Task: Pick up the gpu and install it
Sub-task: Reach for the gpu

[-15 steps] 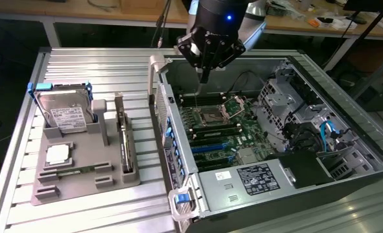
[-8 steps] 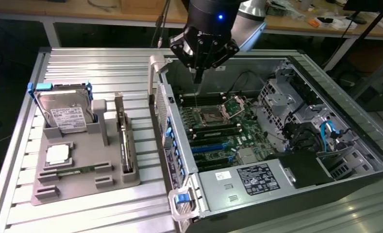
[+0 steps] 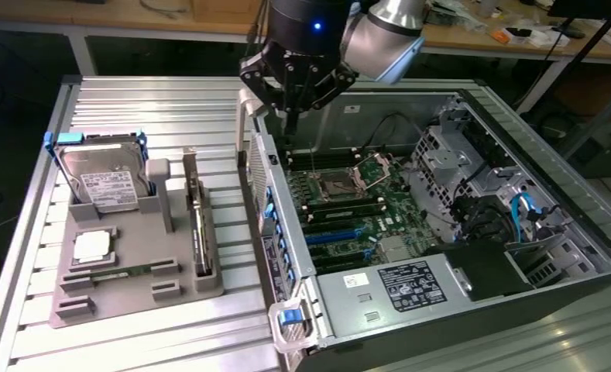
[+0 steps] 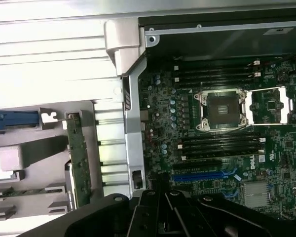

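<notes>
The gpu (image 3: 196,225) stands on edge in a slot of the grey holder (image 3: 129,291) at the exterior view's left, its green board toward the open computer case (image 3: 553,225). It appears edge-on in the wrist view as the gpu (image 4: 78,158). My gripper (image 3: 289,130) hangs by the case's left wall, over the upper edge of the motherboard (image 3: 336,198), to the right of the gpu and well apart from it. Its fingers are shut with nothing between them. My gripper (image 4: 164,195) points down at the board beside the case wall (image 4: 133,123).
A silver hard drive (image 3: 104,182) stands in the holder's back, with a memory stick (image 3: 119,273) and a small square chip (image 3: 91,246) in front. Inside the case are the CPU socket (image 4: 222,111), blue card slots (image 4: 202,175), a power supply (image 3: 409,283) and drive cages (image 3: 460,167).
</notes>
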### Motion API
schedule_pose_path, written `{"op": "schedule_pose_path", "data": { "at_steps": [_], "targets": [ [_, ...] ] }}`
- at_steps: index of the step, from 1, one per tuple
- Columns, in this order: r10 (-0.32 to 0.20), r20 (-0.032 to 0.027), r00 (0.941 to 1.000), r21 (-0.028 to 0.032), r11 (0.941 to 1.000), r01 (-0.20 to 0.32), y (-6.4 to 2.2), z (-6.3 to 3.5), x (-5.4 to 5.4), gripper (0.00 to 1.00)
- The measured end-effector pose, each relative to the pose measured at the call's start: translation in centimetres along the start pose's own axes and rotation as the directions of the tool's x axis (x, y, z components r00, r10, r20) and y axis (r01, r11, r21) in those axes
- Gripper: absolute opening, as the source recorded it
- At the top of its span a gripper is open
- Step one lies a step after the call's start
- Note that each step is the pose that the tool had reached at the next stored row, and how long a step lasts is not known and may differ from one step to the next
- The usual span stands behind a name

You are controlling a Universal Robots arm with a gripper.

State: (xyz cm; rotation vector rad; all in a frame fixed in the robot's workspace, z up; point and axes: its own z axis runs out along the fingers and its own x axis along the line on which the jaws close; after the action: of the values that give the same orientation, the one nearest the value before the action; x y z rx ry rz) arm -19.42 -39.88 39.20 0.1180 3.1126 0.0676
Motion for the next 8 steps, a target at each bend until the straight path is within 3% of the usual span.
{"op": "schedule_pose_path", "data": {
  "at_steps": [8],
  "targets": [
    [0.000, 0.0001, 1.0000, -0.0001, 1.0000, 0.000, -0.25, 0.04, 3.3, 0.11]
  ]
}}
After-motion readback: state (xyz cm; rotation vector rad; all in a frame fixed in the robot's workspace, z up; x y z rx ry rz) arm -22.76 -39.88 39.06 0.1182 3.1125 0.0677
